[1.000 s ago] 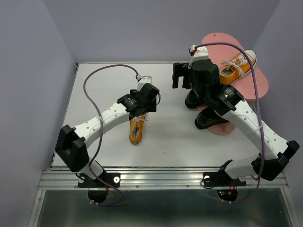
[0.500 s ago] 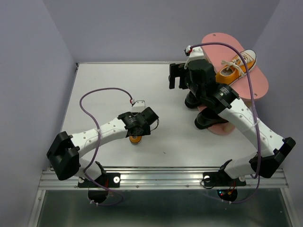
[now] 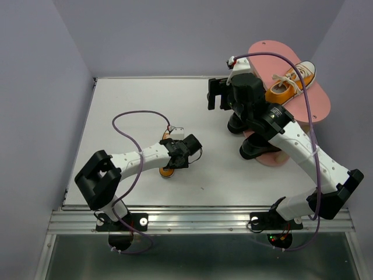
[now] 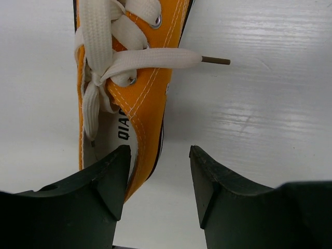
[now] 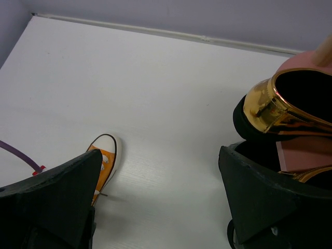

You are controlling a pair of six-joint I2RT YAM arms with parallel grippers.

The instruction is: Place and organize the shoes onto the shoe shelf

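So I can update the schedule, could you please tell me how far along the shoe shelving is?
Done: one orange sneaker sits on the pink shelf's top board, a gold loafer lower down. In hand: the open left claw hovers over the second sneaker on the table. Left: shelving it.

Orange sneaker [image 4: 124,78], white laces, sits on its sole on the table, left of centre. Second orange sneaker [image 3: 289,81] is on the top board of the pink shelf [image 3: 319,111]. Gold loafer [image 5: 282,106] on a lower board. Dark shoe [image 3: 255,149] at that shelf's near end.
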